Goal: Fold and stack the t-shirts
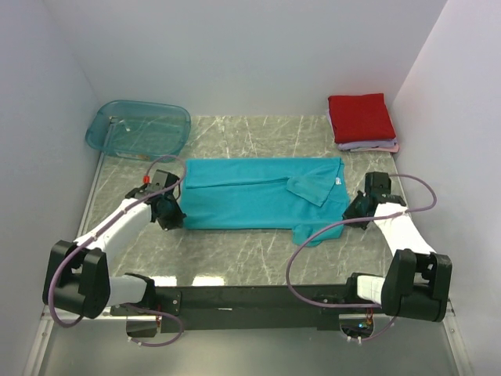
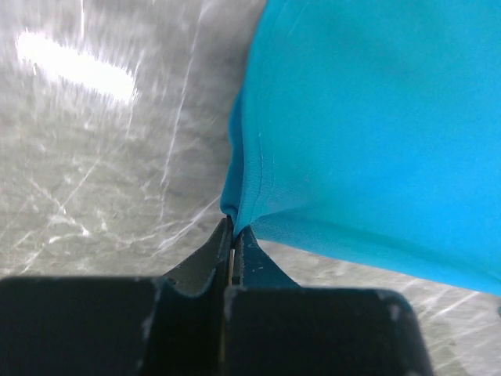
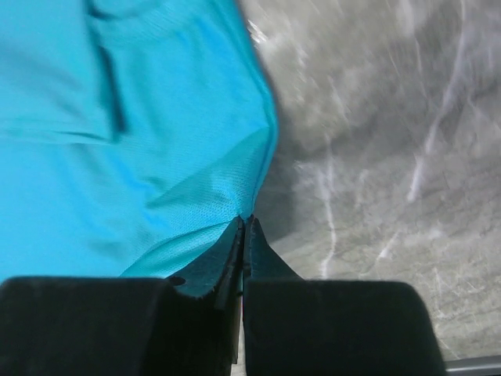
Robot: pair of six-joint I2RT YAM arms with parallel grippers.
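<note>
Both grippers pinch one teal shirt, one at each end.

I count one teal shirt lying partly folded on the table. One folded red shirt lies beyond its far right corner, on top of at least one pale shirt whose edges peek out below; how many pale ones, I cannot tell. One see-through tub sits beyond the teal shirt's far left corner. My two arms reach in low from the near edge, angled inward. The left gripper is closed on the teal shirt's left edge by its near corner. The right gripper is closed on its right edge, with cloth nipped between the fingertips.
</note>
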